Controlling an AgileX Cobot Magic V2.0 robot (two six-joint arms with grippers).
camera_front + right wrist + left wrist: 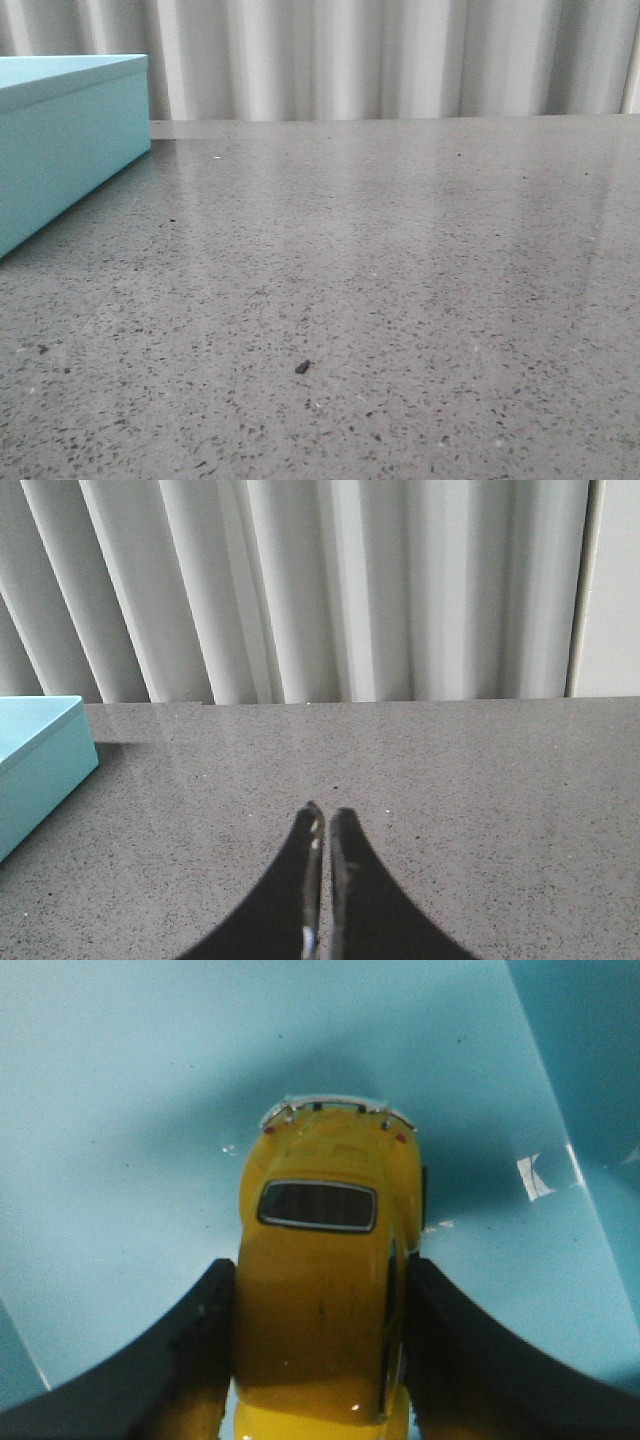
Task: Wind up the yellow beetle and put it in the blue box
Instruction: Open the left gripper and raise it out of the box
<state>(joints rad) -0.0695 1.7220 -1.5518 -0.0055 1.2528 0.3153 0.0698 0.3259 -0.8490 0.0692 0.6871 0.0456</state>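
Yellow beetle over blue box

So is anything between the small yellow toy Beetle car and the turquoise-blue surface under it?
Nothing visible. The small yellow toy Beetle car, clamped in the left gripper, hangs over bare light turquoise-blue box surface.

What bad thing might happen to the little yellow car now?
The left hand squeezes the yellow beetle only by its smooth sides, so it might slip out. It hangs over a blue surface, likely the blue box, so it could drop hard or roll away if wound.
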